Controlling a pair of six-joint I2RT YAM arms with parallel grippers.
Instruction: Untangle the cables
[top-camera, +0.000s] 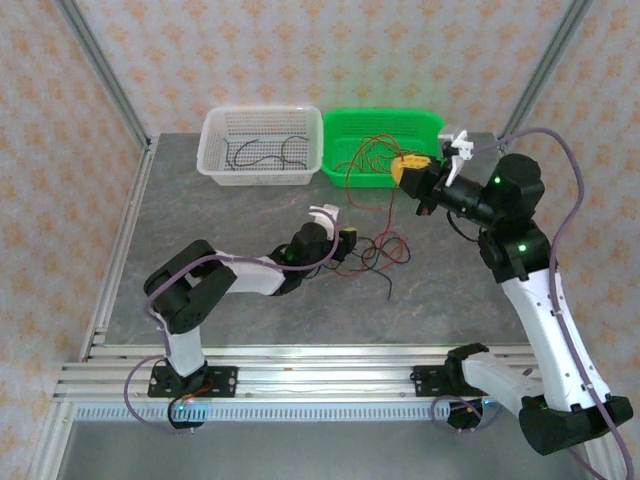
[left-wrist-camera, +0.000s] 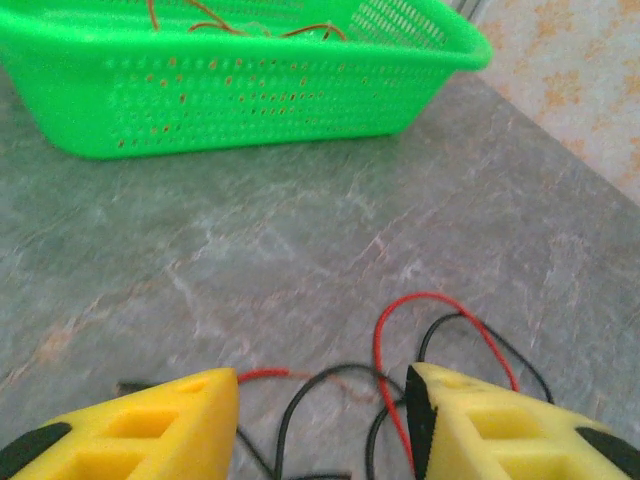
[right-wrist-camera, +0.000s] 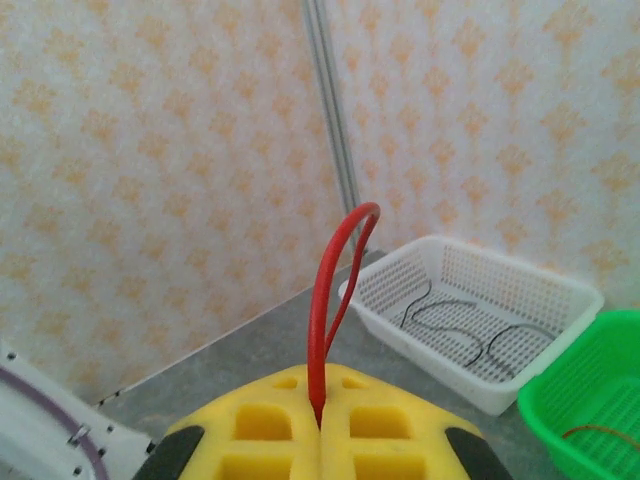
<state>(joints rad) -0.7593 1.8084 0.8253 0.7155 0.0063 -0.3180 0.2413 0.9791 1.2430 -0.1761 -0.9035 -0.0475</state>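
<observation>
The main knot of cables (top-camera: 384, 248) is sitting on the worktop (top-camera: 230, 215), a loose scribble of hair-thin red and black strands just right of the left hand (top-camera: 347, 240). From the left wrist cam its chunky yellow fingers (left-wrist-camera: 150, 430) are blocky, foam-looking things with rectangular cut-outs and black pads. They stand apart with a wide gap, and a few black and red loops lie flat on the surface right in that gap. Nothing looks pinched there; the strands just run between and under the tips.

The right hand (top-camera: 408, 168) is up in the air over the near side of the green basket (top-camera: 432, 125). Its two yellow fingers are pressed together on a red cable (right-wrist-camera: 317, 330), which pokes up out of the seam as a narrow, stiff-looking loop. In the overhead view thin red strands hang from that hand down towards the knot on the worktop.

Both baskets are perforated plastic, rectangular with rounded rims, side by side at the far edge of the worktop. I can't tell if they actually touch. The green one has reddish-orange strands in it. The white basket (right-wrist-camera: 430, 348) has a few curly black ones on its floor.

The worktop is grey with a marbled, stone-like pattern and looks matte. Behind it all is cream wallpaper (right-wrist-camera: 150, 150) with little orange motifs, plus a silver metal post (right-wrist-camera: 335, 120).
</observation>
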